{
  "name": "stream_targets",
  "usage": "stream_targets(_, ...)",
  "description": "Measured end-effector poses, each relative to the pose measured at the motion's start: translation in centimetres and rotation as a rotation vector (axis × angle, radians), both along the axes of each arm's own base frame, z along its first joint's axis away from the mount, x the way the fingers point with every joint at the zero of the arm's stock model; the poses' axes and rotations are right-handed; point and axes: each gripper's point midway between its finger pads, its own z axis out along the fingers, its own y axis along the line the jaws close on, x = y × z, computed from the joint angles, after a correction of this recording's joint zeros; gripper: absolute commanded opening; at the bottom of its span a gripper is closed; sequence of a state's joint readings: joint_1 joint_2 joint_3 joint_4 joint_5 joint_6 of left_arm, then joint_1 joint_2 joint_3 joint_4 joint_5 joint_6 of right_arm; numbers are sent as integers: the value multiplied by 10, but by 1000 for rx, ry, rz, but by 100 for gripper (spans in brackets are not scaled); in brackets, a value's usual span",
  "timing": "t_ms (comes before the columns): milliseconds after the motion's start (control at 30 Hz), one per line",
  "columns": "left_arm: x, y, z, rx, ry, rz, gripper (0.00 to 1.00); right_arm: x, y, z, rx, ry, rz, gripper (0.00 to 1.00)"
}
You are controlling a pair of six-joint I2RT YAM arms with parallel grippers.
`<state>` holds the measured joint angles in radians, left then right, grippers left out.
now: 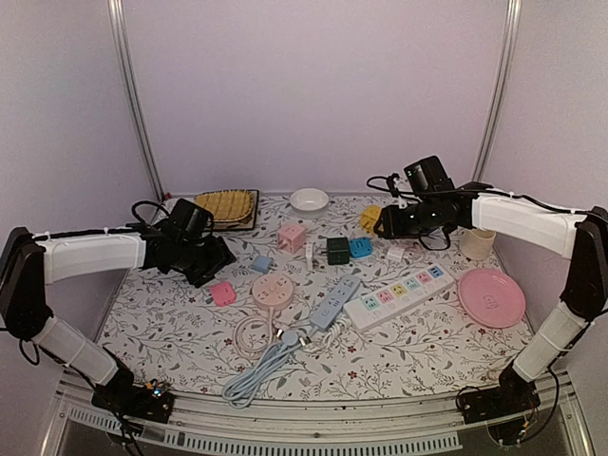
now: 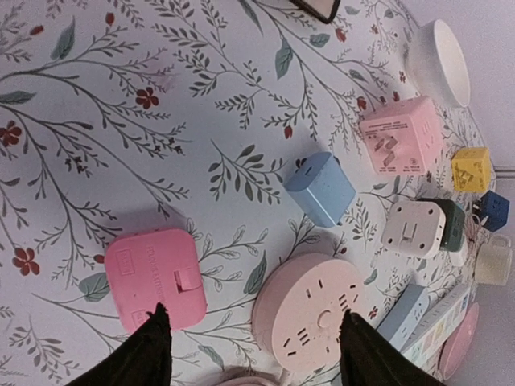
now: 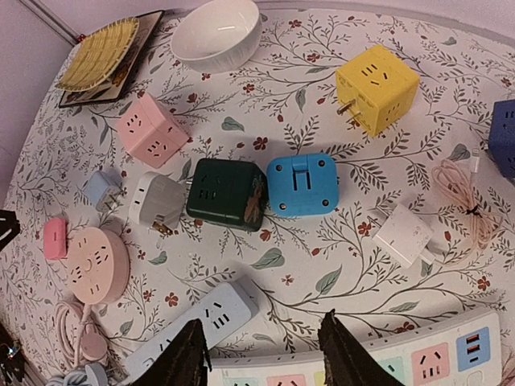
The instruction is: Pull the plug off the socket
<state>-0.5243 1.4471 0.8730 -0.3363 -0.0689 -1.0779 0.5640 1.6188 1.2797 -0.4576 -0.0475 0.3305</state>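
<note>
A worktop (image 1: 171, 332) covered in a cloth printed with leafy sprigs and small red flowers carries everything. At the middle of its far edge stands an empty white bowl (image 1: 309, 199), upright. At the far left corner a yellow ribbed dish (image 1: 226, 204) lies on a dark board (image 3: 121, 78). By the right edge lies a flat pink plate (image 1: 491, 296), and a cream cup (image 1: 477, 244) stands just beyond it.

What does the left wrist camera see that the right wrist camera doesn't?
Only the left wrist view shows the cream mug and the pink plate. Both wrist views show the coiled pink cable. Both show the round pink socket, the pink cube, the white bowl and the yellow cube.
</note>
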Motion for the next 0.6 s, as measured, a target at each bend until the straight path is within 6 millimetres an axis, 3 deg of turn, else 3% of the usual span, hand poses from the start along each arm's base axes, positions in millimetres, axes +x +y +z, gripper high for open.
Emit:
stream_targets(133,9,-3,11,12,-34,-23,96,-1,-10,1,15,0,-30,76)
stream_targets(267,18,-5,25,30,-81,-46,97,2,-22,10,36,-20,-70,100)
stream_targets(600,34,18,41,73,-148,-75,97,12,-75,20,43,-76,-221,99)
